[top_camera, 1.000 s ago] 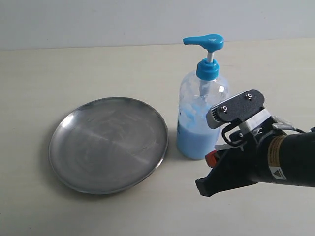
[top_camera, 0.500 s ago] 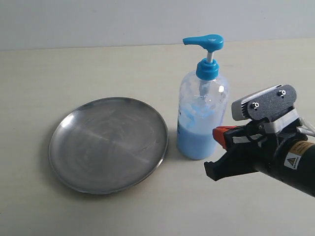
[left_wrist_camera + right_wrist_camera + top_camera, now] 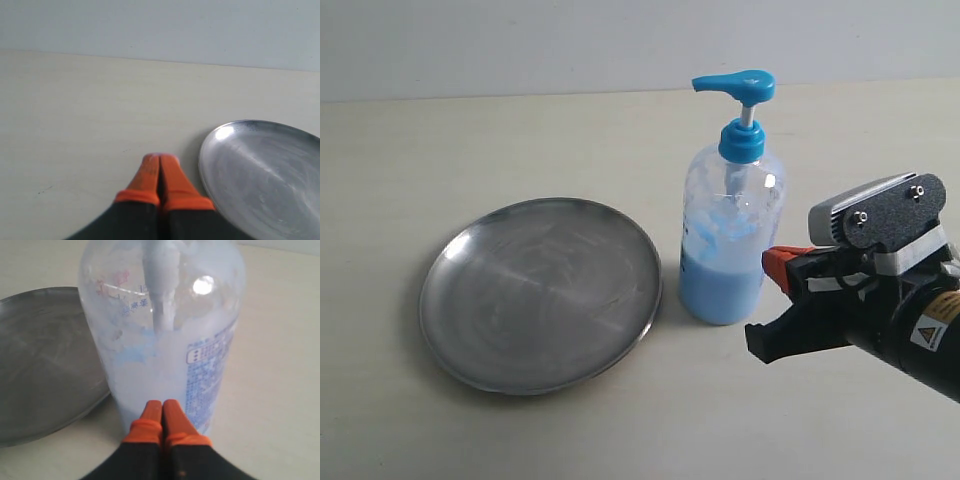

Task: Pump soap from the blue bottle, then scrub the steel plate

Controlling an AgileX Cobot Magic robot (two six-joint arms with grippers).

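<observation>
The blue bottle (image 3: 732,200) stands upright right of the steel plate (image 3: 540,295), with its blue pump head (image 3: 735,85) up. Pale blue soap (image 3: 720,290) fills its lower part. My right gripper (image 3: 780,265) is shut with nothing in it, and its orange tips point at the bottle's lower right side. In the right wrist view those tips (image 3: 162,407) sit just in front of the bottle (image 3: 165,330); I cannot tell if they touch. The plate (image 3: 45,360) lies beside it. My left gripper (image 3: 160,162) is shut and empty over bare table, close to the plate's rim (image 3: 207,150).
The pale table (image 3: 470,140) runs back to a light wall (image 3: 520,40). My right arm's black body (image 3: 910,340) fills the lower right of the exterior view.
My right gripper has swung to the right and lifted, and its orange tips now sit level beside the bottle's lower body. The bottle and plate have not moved.
</observation>
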